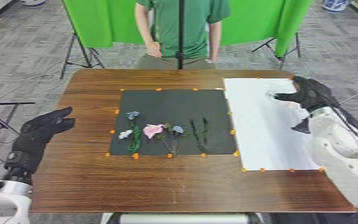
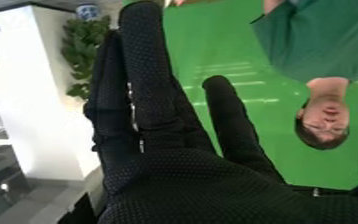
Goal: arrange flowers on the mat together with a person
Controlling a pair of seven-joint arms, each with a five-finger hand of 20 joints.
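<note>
You had the dark mat point(image 1: 162, 102) near the middle of the brown table point(image 1: 87, 175), with small orange pieces point(image 1: 159, 90) along its edges. Reading its centre as the clock's, a blue flower point(image 1: 133, 115) lay toward 10 o'clock and a white flower point(image 1: 125, 134) toward 8. The pink flower point(image 1: 153, 131) also lay toward 8 but closer in, and the pale violet flower point(image 1: 177, 129) sat just off the centre at 6. A leafy green stem point(image 1: 135, 141) ran down at about 7 to 8 o'clock, below the blue flower, and two dark green sprigs point(image 1: 204, 134) stood side by side toward 4 to 5. The white sheet point(image 1: 260, 130) lay beside the mat at 3 o'clock.

Your right hand point(image 1: 312, 96) was at about 2 o'clock from the table's centre, by the sheet's outer edge; the right wrist view showed it open, fingers point(image 2: 149, 65) straight, nothing visibly gripped. Near it in the head view was a pale patch point(image 1: 273, 93), too blurred to name. Your left hand point(image 1: 44, 126) was open and relaxed at the table's side toward 9 to 10 o'clock, well apart from the flowers.
</note>
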